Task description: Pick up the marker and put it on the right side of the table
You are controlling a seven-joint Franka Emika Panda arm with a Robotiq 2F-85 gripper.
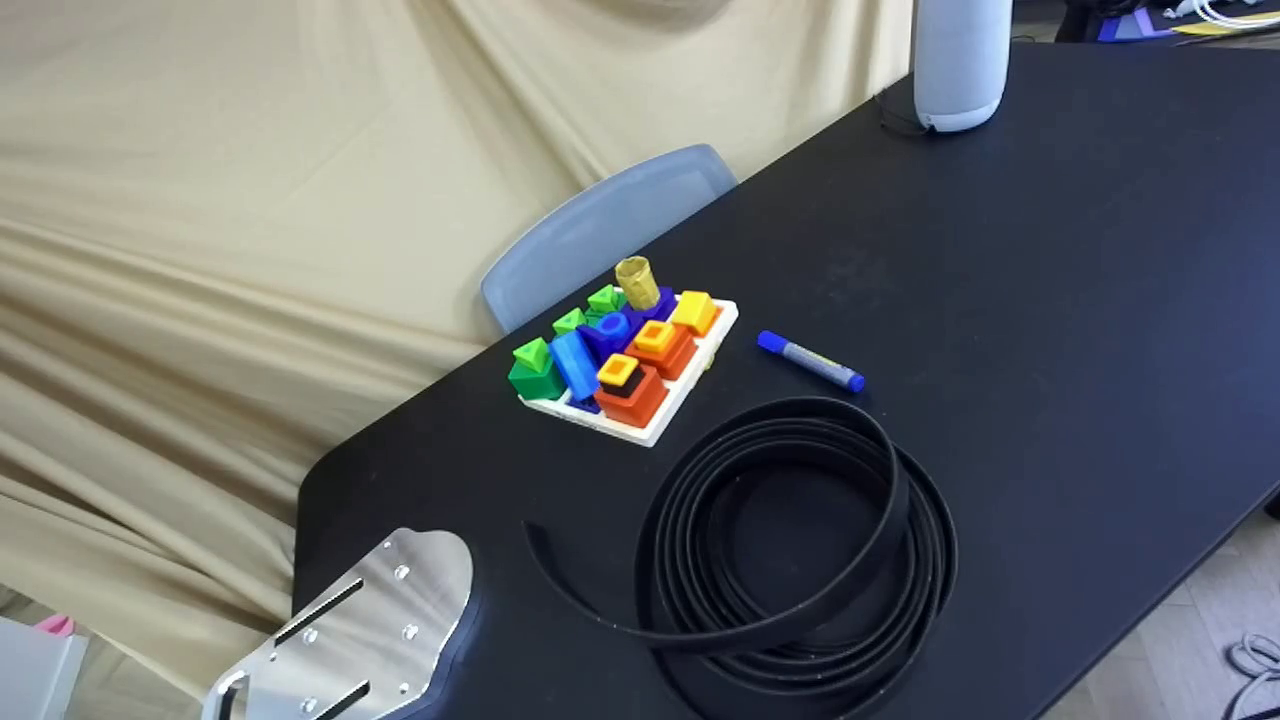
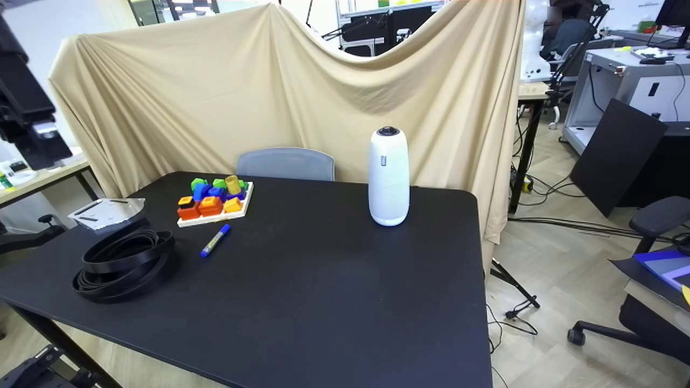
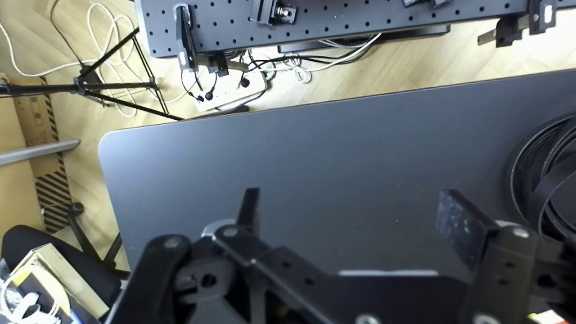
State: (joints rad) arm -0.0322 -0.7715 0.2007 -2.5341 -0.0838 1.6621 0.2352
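Observation:
The marker, a slim blue and grey pen with a blue cap, lies flat on the black table in both exterior views: marker, marker. It lies between the toy tray and the cable coil and does not show in the wrist view. The table also shows in the other views. My gripper is open, with nothing between its fingers, above the table. Dark parts of the arm show at the upper left of an exterior view, high above the table and away from the marker.
A black cable coil lies beside the marker; its edge shows in the wrist view. A white toy tray holds coloured blocks. A tall white device stands near the back edge. A metal plate and a chair are also there.

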